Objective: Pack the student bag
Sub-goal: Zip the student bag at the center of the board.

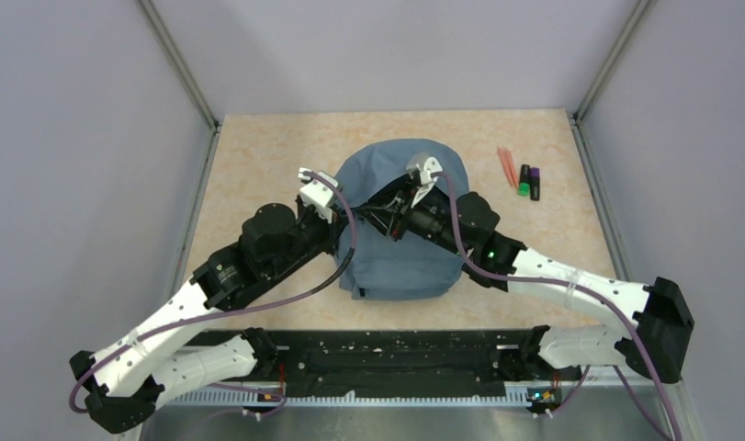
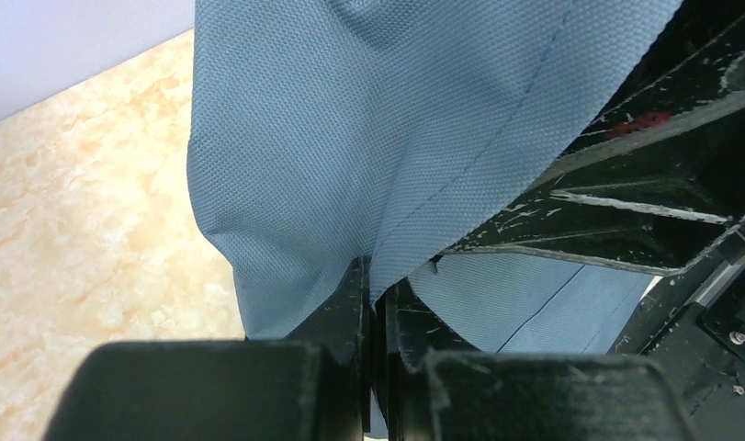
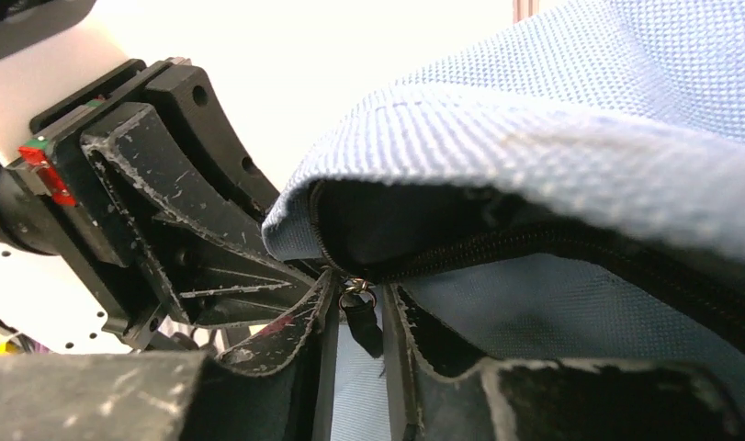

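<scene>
**Both claws at the bag's opening, left one pinching cloth**

At the left of the top view the left arm (image 1: 212, 276) reaches up from its base and across the beige marbled table (image 1: 258, 156) to the left upper flank of the student bag (image 1: 400, 253). The left gripper (image 2: 376, 294) is closed tight on a fold of the bag's dusty-blue fabric. In its own wrist view the cloth comes down into the seam between the two black fingers, with no gap showing, and hangs up and away above them.

The bag lies in the middle of the table with its rounded top towards the far edge. Its mouth is partly parted: the right wrist view shows a raised lip of blue cloth, a dark hollow under it, and the black zipper (image 3: 534, 243) running off to the right.

The right arm (image 1: 570, 285) comes in from the right side, its wrist over the upper middle of the bag. The right gripper (image 3: 359, 349) stands narrow, its fingers either side of the small black zipper pull (image 3: 361, 323), which hangs from a metal ring in the gap. A sliver of space shows beside the pull, so it does not look clamped.

Further right, apart from the bag, some orange pens (image 1: 507, 167) lie on the table, with a green-tipped highlighter (image 1: 524, 181) and a purple-tipped one (image 1: 536, 184) just beside them
</scene>
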